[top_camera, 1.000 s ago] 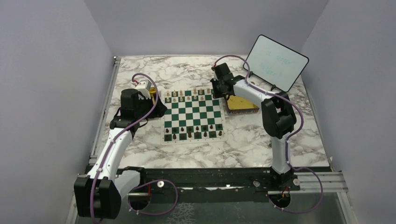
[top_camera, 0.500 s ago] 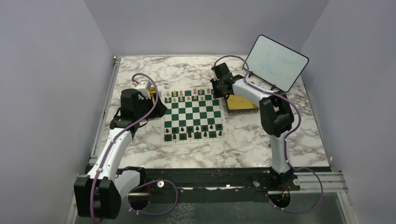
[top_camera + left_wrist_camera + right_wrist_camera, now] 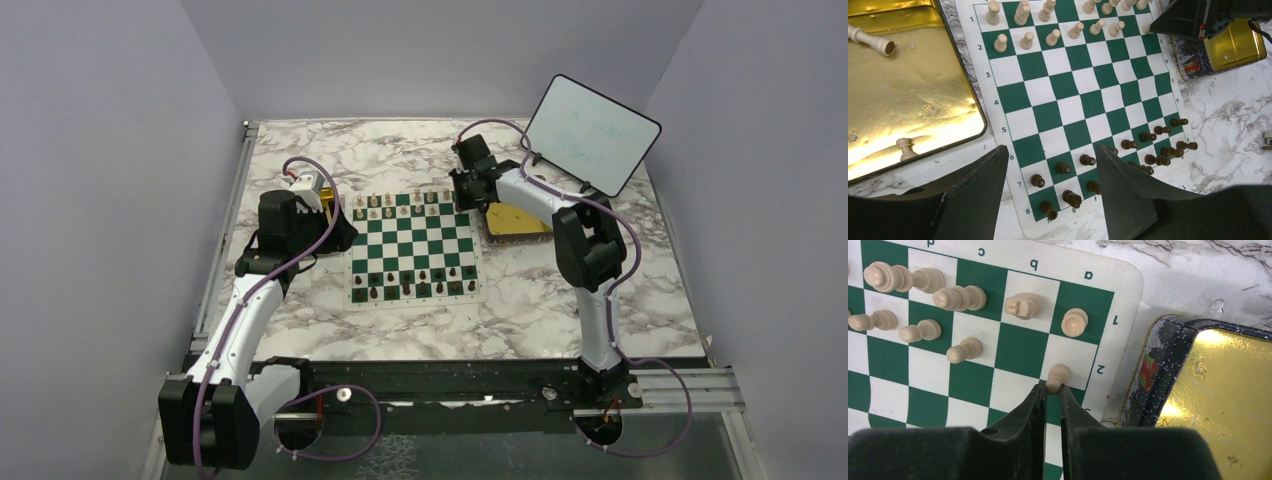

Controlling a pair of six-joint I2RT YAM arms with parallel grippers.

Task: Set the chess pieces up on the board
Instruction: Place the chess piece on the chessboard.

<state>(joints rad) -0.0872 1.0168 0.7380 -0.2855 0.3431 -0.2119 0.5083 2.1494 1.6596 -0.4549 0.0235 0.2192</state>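
Entry: small cream round-headed pawn (image 3: 1058,373), pinched at right claw (image 3: 1052,389) tips, on green-and-white checked mat board (image 3: 1020,347)?
— Confirmed. Handling: part jaws evenly, withdraw straight up; another cream piece (image 3: 1074,322) just ahead.

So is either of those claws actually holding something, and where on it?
The right end effector pinches a cream pawn by what looks like its head. The left end effector is open and holds nothing.

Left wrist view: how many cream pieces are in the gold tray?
2. One cream piece lies toppled at the upper left of the gold tray; a cream pawn lies near its lower rim. More may hide off-frame.
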